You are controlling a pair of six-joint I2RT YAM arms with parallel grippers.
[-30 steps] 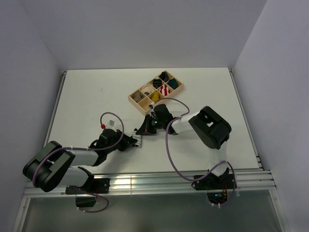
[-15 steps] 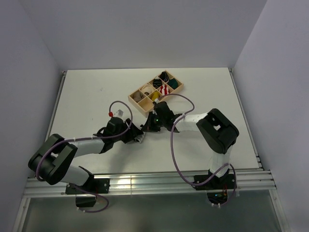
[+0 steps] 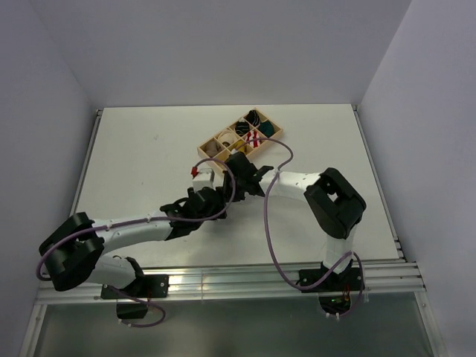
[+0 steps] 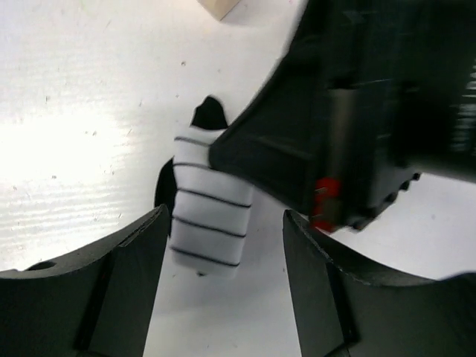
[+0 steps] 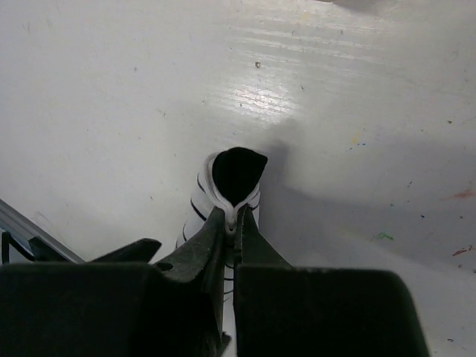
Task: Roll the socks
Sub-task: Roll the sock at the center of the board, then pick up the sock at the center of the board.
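The striped sock (image 4: 210, 216), a soft white knit with thin black bands and a black end, is at the scuffed white table (image 4: 67, 111), near the wooden tray (image 3: 202, 151). The right gripper (image 5: 231, 217) is clamped on its rim. The left gripper (image 4: 223, 223) is spread, its fingers (image 4: 126, 253) flanking the sock. In the overhead view the arms hide it.

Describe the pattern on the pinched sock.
The sock is white with thin black stripes and a black end; clearest in the left wrist view.
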